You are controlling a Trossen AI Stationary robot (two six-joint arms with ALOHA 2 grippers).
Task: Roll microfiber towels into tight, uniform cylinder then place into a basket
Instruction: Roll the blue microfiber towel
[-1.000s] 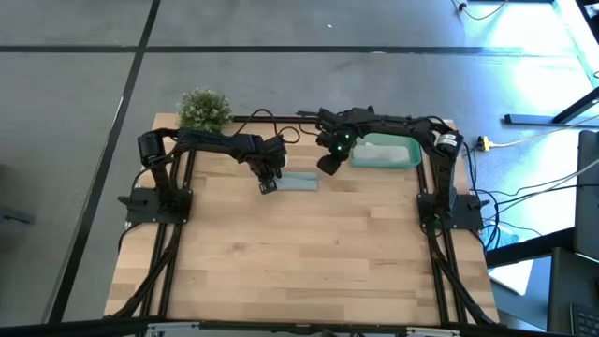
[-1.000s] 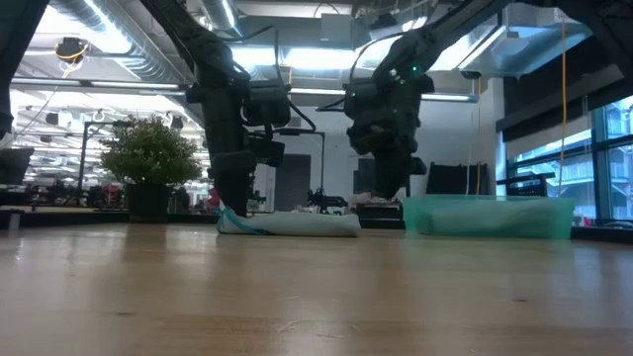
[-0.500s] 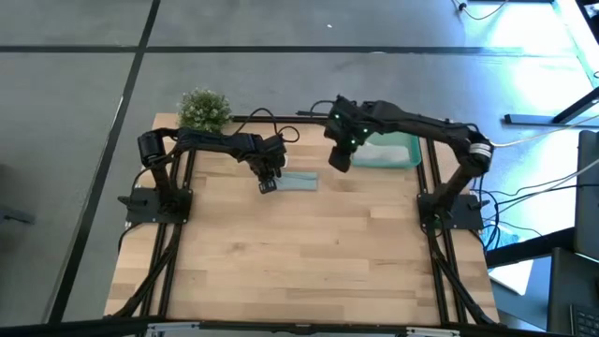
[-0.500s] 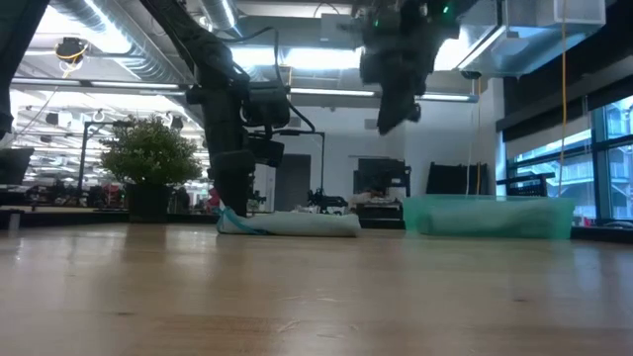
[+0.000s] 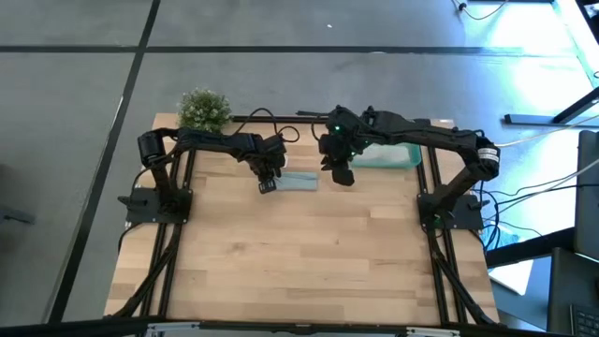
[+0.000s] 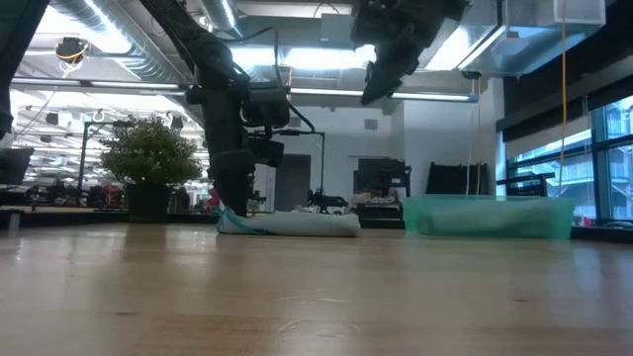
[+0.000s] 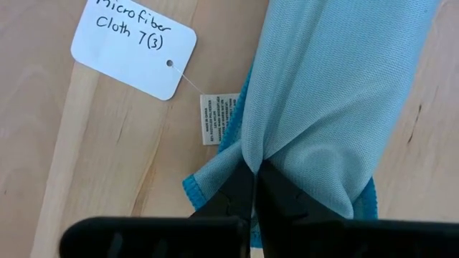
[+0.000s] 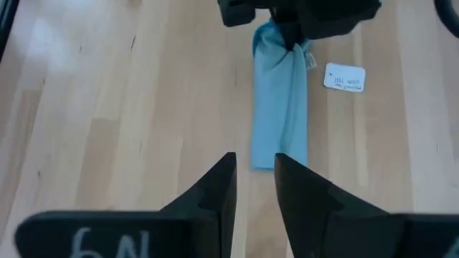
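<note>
The light blue folded microfiber towel (image 5: pixel 299 182) lies just beside the shallow teal plastic basket (image 5: pixel 386 153); the left gripper (image 7: pixel 252 188) pinches its far end, the right gripper (image 8: pixel 252 188) hangs above, fingers slightly apart, empty. One-ended lifting risks unfolding it

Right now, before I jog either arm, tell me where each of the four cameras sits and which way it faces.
High view: overhead, straight down on table, both arms, basket, potted plant.
Low view: table height, level into the room; arms descend from above.
Left wrist view: looks down past the shut left gripper pinching the light blue towel beside a paper label.
Right wrist view: raised right gripper, aimed along the towel toward the left gripper.
Shared: both wrist views show the towel and label.
</note>
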